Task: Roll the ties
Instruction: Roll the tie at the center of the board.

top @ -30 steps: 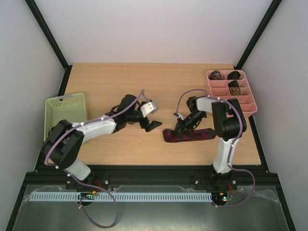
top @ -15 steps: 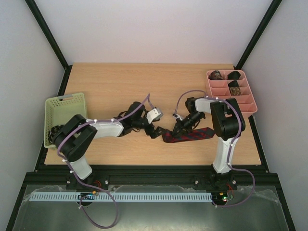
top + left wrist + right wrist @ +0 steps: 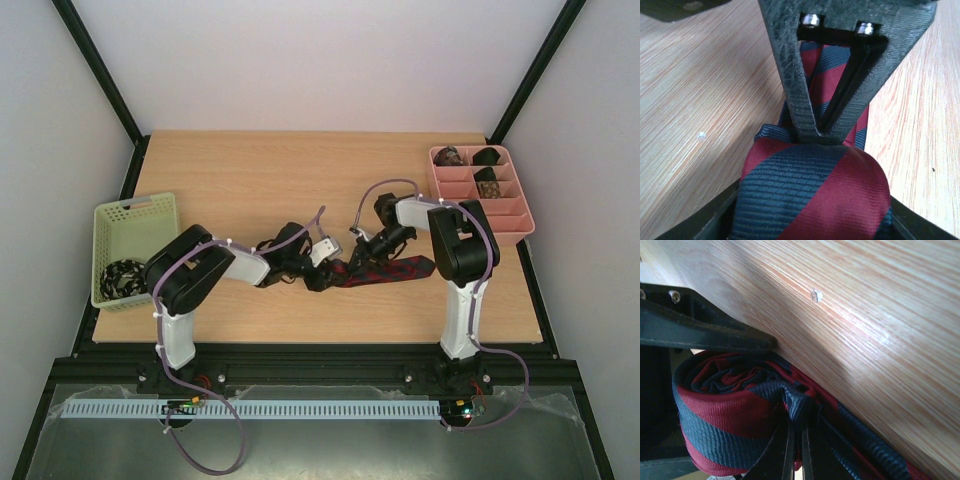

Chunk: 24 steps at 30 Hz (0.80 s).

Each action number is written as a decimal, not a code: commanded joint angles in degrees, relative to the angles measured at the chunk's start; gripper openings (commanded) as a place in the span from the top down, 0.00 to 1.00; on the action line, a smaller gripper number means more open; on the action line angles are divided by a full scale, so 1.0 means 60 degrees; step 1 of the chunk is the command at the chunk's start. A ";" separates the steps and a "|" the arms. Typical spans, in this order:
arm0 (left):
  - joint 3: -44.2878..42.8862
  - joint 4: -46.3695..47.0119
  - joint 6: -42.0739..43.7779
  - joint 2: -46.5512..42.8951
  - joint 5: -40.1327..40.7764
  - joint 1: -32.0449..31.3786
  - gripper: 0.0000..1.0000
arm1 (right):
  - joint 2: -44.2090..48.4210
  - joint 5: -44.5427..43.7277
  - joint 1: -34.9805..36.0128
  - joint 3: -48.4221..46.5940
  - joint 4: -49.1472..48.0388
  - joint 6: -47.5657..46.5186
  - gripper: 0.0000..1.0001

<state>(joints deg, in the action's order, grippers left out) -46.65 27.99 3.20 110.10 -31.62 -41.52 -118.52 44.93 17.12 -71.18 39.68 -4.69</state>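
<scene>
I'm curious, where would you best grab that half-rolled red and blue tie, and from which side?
Probably the rolled coil, squeezed across its rounded outer wrap from the left. It is the thick, bunched part. The flat tail trails off to the right, and the right gripper pinches the coil's edge from that side. The left gripper straddles the coil there.

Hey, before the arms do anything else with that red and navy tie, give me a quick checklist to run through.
1. Right gripper pinches the striped tie at the roll's edge: ok.
2. Left gripper straddles the coil: ok.
3. Left grip firm on the coil: cannot tell.
4. Tie fully rolled: not ok, a length lies flat on the table.
5. Free compartment in the pink tray: ok.
</scene>
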 commanded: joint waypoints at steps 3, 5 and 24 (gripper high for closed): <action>0.0344 0.0445 0.0797 0.0217 0.0334 -0.0079 0.59 | 0.0064 -0.1439 -0.0065 0.0063 -0.0214 -0.0344 0.89; 0.0488 0.0309 0.1225 0.0136 0.0433 -0.0120 0.67 | 0.0070 -0.1308 -0.0239 -0.0150 0.0275 -0.0574 0.76; 0.0714 -0.0843 0.3066 0.0221 0.1013 -0.0258 0.82 | 0.0355 0.0498 -0.0730 0.0102 0.2525 -0.1301 0.64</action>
<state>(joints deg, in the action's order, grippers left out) -43.57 32.12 21.04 109.16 -27.75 -43.22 -117.95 52.40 12.97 -74.85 53.93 -13.67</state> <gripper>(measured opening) 0.343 0.433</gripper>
